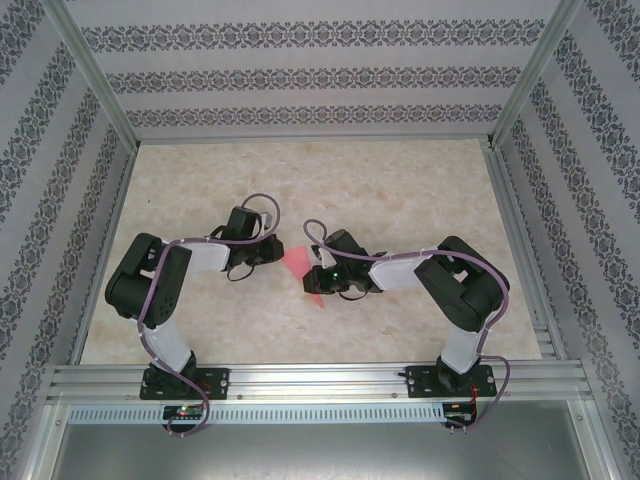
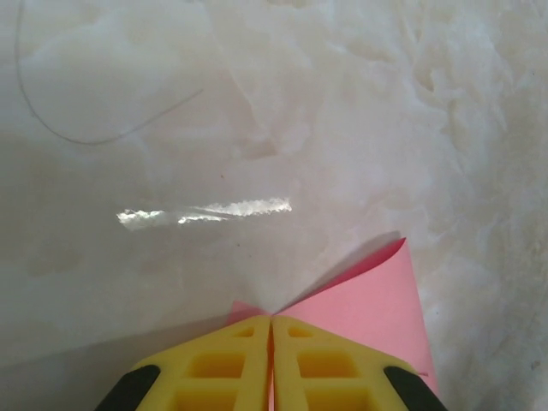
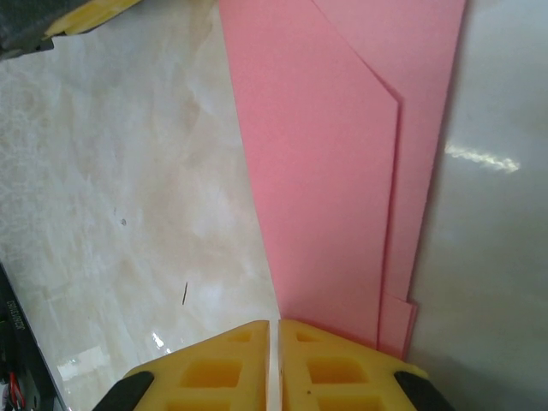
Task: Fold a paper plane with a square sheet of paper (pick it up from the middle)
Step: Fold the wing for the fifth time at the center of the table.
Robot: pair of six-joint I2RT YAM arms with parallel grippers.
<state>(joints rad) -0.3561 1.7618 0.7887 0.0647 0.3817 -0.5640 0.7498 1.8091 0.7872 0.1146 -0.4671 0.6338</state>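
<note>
The salmon-pink sheet of paper [image 1: 298,262] is folded into layers and sits mid-table between both arms. My left gripper [image 1: 278,252] is shut on it. In the left wrist view the yellow fingertips [image 2: 272,318] meet with a pink strip pinched in the seam, and the paper [image 2: 377,300] fans out to the right. My right gripper [image 1: 318,280] is shut at the other end. In the right wrist view its tips [image 3: 278,324] stand together, with only pale table in the slit. The layered paper [image 3: 325,171] runs ahead from under the right-hand finger. A left finger [image 3: 81,13] shows at top left.
The pale marbled table [image 1: 400,200] is bounded by aluminium rails [image 1: 320,380] at the near edge and patterned walls on three sides. A strip of clear tape [image 2: 205,210] and a thin curved strand [image 2: 86,137] lie on the surface ahead of the left gripper.
</note>
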